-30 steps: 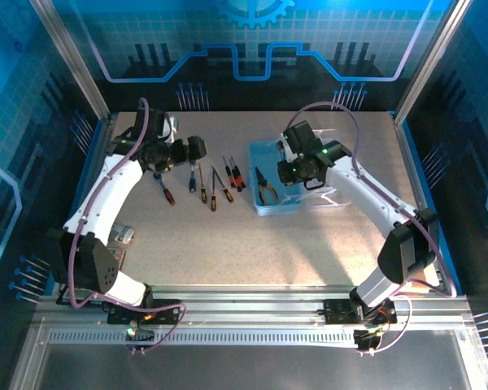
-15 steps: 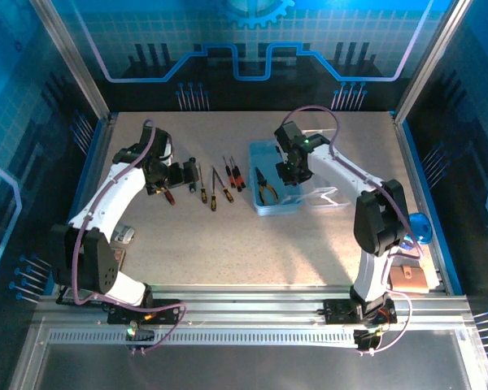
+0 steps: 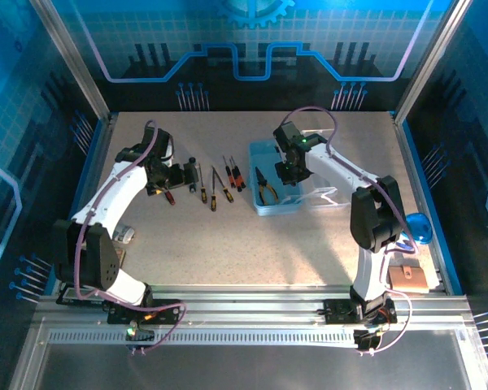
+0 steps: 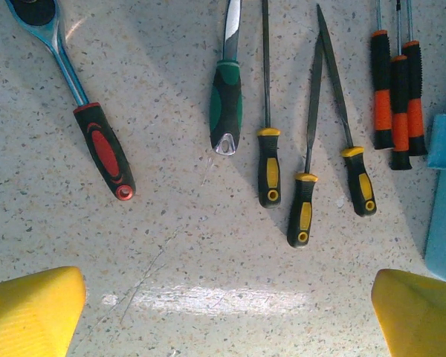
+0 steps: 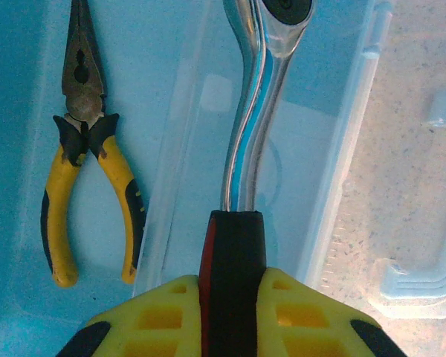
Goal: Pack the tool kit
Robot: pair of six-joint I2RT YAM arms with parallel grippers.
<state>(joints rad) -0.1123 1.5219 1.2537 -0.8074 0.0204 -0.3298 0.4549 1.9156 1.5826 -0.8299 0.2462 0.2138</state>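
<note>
While the right jaws clench the ratchet (image 5: 249, 111) by its handle, it hangs straight over the box (image 5: 347, 149), long axis parallel to the box wall and the pliers (image 5: 85, 186) inside; the left jaws gape empty above the screwdrivers (image 4: 383, 97) on the desk (image 4: 208, 260)

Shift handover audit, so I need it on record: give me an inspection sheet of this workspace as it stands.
Surface: speckled table, no spills seen.
Job's things: pliers inside blue box; clear lid open alongside; files, screwdrivers, second ratchet loose on table.
Clutter: blue round item, tan block at right edge.
Grippers: left gripper jaws open above loose tools; right gripper jaws shut on ratchet over box.
Cables: purple cables looped along both arms.
Surroundings: blue panels, aluminium frame.
</note>
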